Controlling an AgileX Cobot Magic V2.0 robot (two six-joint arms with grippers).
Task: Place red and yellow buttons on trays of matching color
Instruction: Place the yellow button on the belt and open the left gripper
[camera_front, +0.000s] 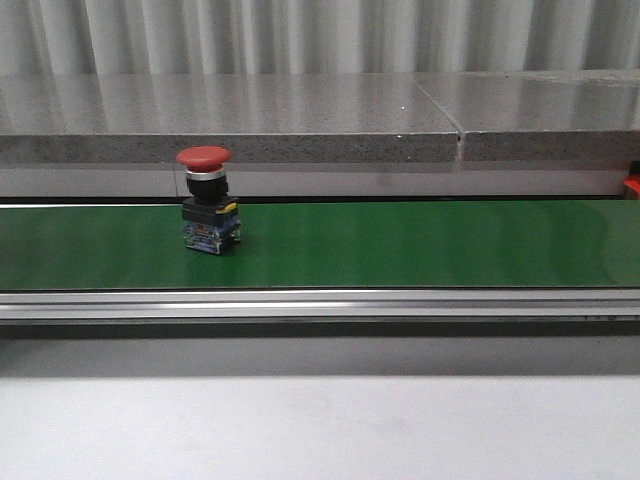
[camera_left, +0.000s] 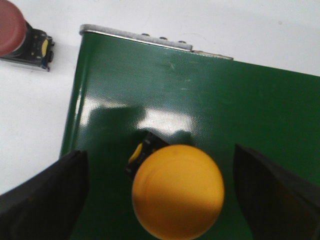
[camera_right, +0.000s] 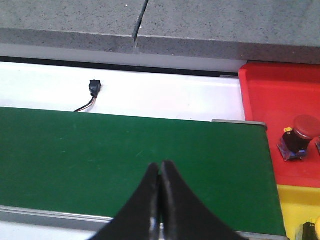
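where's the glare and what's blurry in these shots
Left wrist view: bright glare patches on the green belt behind the yellow button, whose cap and the fingers are soft, too close for focus. Front view: faint sheen across the belt right of the red button, which looks sharp. Right wrist view: evenly lit, only the right gripper slightly blurred.

I find no text, label, brand, number or sign that I can read in any view.
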